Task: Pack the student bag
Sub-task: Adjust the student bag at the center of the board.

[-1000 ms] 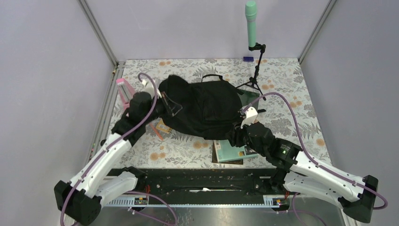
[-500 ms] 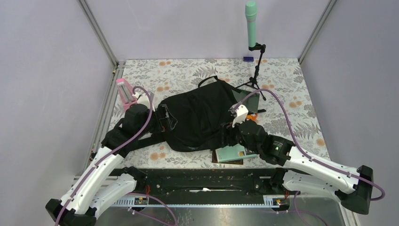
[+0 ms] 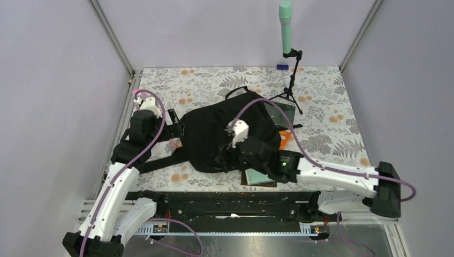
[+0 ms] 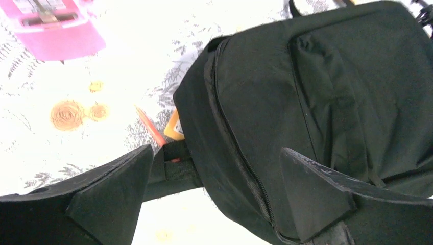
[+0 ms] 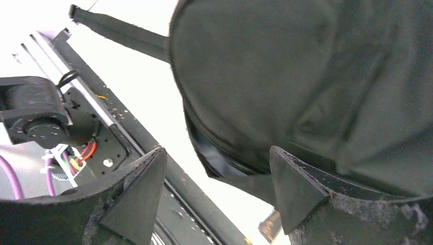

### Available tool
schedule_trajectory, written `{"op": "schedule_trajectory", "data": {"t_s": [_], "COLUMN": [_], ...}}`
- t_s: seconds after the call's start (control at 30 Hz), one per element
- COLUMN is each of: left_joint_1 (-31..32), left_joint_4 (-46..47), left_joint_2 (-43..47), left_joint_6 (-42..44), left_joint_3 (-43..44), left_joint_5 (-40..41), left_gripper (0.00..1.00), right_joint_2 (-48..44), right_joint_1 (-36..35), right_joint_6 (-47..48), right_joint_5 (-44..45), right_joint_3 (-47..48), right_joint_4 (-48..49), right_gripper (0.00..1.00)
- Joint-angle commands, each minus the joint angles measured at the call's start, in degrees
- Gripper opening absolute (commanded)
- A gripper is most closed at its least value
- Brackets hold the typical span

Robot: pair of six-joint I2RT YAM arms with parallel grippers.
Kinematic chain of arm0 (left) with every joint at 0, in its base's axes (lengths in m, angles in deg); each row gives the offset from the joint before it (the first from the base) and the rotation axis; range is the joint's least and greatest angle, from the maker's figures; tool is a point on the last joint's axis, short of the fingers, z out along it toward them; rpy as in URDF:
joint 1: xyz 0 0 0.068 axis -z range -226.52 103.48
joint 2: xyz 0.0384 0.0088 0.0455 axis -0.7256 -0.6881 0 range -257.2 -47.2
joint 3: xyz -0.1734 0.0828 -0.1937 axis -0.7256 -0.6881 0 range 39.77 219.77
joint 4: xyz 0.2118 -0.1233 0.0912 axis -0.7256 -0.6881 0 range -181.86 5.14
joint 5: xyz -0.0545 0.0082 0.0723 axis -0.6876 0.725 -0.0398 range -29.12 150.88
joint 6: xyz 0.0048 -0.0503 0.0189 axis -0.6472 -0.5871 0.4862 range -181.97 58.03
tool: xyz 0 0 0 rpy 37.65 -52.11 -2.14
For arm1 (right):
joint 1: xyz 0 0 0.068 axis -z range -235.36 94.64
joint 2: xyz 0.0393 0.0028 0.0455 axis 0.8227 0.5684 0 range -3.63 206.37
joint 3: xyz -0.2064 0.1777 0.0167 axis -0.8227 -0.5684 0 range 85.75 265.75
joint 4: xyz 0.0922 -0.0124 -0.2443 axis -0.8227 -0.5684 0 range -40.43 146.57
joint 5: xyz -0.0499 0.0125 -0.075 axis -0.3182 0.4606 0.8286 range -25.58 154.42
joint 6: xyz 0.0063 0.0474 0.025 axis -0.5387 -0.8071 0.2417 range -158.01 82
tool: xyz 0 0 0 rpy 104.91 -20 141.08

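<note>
The student bag (image 3: 219,134) lies flat in the middle of the table, black, with its zipper (image 4: 240,153) running down its left edge. One black strap (image 3: 160,163) trails toward the near left. My left gripper (image 3: 175,124) hovers open at the bag's left edge, and its wrist view shows the gripper (image 4: 215,153) straddling that edge without touching the bag (image 4: 316,92). My right gripper (image 3: 225,158) stands open over the bag's near edge. Its wrist view shows this gripper (image 5: 217,152) with nothing between its fingers and the bag (image 5: 306,76) above them.
A teal book (image 3: 259,175) lies at the bag's near right, an orange item (image 3: 285,138) and a dark green book (image 3: 282,112) to its right. A pink box (image 4: 51,25), red pencil (image 4: 150,127) and orange pack (image 4: 175,125) lie left. A microphone stand (image 3: 289,69) stands behind.
My left gripper opened and let go of the lifted bag, which dropped flat; that arm drew back left. My right gripper opened wider and moved left along the bag's near edge.
</note>
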Motion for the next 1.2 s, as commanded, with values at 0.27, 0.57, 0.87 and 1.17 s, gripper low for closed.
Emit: {"op": "schedule_trajectory", "data": {"t_s": [0.27,0.57,0.87,1.17], "left_joint_1": [-4.28,-4.97,-5.01,-5.01], "left_joint_4": [10.47,8.03,7.87,10.72], "left_joint_2": [6.59,10.14,9.05,12.36], "left_joint_6": [2.68,2.58,2.37,0.92], "left_joint_3": [-3.71,-4.73,-4.68,-6.72], "left_joint_5": [1.92,6.64,5.11,5.56], "left_gripper": [0.99,0.99,0.99,0.99], "right_joint_2": [28.95,38.34,40.95,23.54], "right_joint_1": [-5.56,-5.54,-5.57,3.03], "right_joint_6": [-0.81,0.37,4.51,-5.92], "right_joint_5": [4.47,17.50,21.91,15.18], "right_joint_3": [26.23,34.24,38.00,24.42], "right_joint_4": [2.35,-3.77,-6.12,-2.17], "right_gripper": [0.81,0.69,0.05,0.00]}}
